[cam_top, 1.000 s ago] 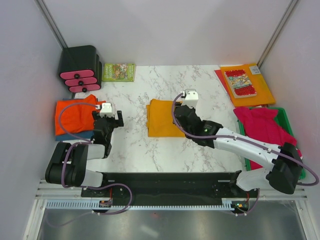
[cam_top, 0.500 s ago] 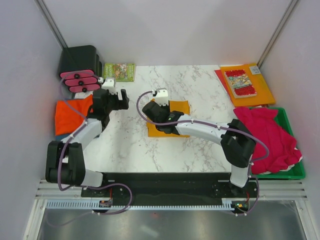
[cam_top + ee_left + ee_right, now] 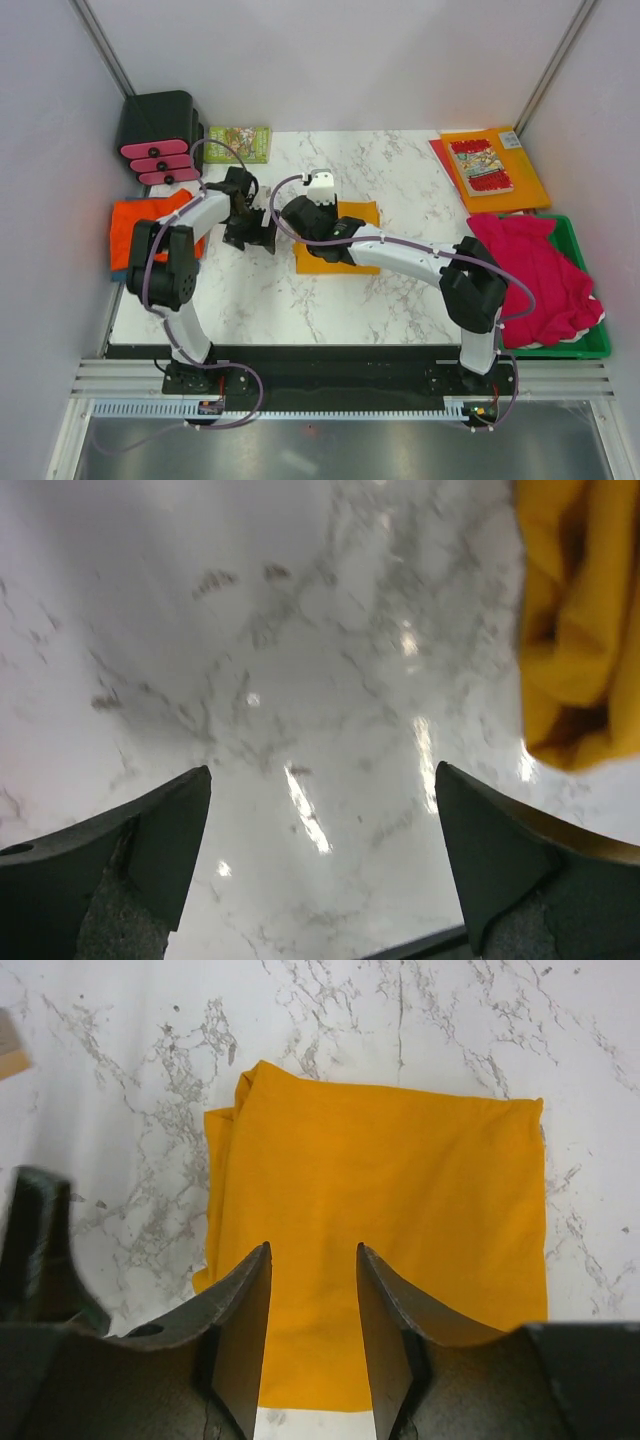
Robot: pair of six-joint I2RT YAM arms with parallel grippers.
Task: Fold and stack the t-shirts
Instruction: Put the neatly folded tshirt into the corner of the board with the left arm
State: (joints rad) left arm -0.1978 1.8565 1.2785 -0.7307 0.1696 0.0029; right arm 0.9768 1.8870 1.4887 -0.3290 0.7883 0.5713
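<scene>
A folded mustard t-shirt lies flat at mid-table. My right gripper hangs above it, open, with nothing between its fingers. Just left of the shirt's rumpled edge my left gripper is wide open over bare marble. One of its dark fingers shows in the right wrist view. A red-orange t-shirt rests on a blue one at the left edge. Crimson-pink t-shirts are heaped in a green bin on the right.
A black drawer unit with pink drawer fronts stands at the back left, with a green book beside it. An orange folder with a comic book lies at the back right. Both arms crowd the left side of the mustard shirt.
The left arm swung from beside the red-orange shirt toward mid-table, ending next to the mustard shirt. The right gripper moved left over that shirt, then held still.
</scene>
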